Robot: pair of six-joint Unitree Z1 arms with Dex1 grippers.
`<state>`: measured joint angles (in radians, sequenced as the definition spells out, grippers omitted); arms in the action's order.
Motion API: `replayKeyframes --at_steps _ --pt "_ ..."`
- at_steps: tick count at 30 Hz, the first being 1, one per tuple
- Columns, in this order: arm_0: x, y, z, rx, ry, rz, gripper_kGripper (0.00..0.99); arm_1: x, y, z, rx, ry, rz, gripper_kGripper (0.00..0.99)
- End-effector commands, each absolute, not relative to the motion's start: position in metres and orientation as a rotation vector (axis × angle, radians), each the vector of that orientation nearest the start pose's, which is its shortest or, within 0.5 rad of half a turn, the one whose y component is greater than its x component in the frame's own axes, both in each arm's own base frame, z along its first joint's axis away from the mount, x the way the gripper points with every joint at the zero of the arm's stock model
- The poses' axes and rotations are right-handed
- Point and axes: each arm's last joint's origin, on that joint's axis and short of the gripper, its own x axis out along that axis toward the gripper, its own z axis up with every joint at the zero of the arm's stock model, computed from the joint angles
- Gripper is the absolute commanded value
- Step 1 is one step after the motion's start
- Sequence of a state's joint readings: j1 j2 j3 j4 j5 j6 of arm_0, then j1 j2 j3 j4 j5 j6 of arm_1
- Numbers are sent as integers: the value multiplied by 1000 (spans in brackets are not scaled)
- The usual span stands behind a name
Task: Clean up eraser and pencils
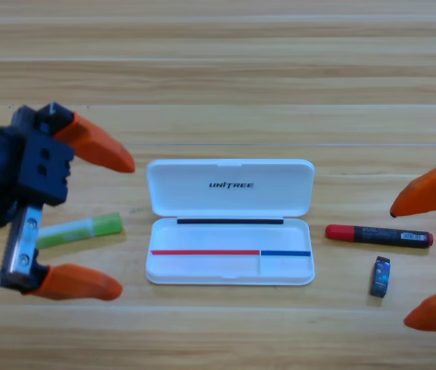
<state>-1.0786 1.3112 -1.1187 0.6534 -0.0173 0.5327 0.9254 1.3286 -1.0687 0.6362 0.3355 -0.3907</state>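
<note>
a white plastic hinged case is seen lying open at the middle of the pale wooden table, its lid folded back toward the top of the picture and its shallow tray toward the bottom; nothing loose is seen in the tray. the left gripper, black with two orange jaws, is held at the left edge, just left of the case, with its jaws spread wide apart and nothing between them. one jaw is pointed toward the case's lid corner, the other is placed lower, near the tray's bottom corner. between these two jaws, on the table below them, the pale translucent green highlighter with a bright green cap is laid almost level, slightly tilted, its capped end toward the case and its other end hidden behind the gripper's body; whether the gripper is touching it cannot be told, though it appears to be held above it. to the right of the case, apart from it, the marker with a red cap and a black labelled barrel is laid level, cap toward the case. just below its barrel end, the small dark eraser in a black-and-blue wrapper is set, not touching it. the right gripper is shown only as two orange jaw tips at the right edge, well parted, empty, one above the marker's end and one below the eraser.
</note>
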Motion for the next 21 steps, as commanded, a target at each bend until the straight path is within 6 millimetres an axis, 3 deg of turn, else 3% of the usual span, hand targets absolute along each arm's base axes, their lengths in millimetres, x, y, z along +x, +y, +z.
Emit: replayKeyframes --at_steps 1,15,21 --pt "96 -195 361 923 524 -1267 990 111 186 338 -629 732 1387 983" --pt "96 -194 362 963 526 -1264 990 107 180 333 -601 775 1353 983" --pt "95 -191 367 976 512 -1261 989 124 187 325 -592 875 1091 983"
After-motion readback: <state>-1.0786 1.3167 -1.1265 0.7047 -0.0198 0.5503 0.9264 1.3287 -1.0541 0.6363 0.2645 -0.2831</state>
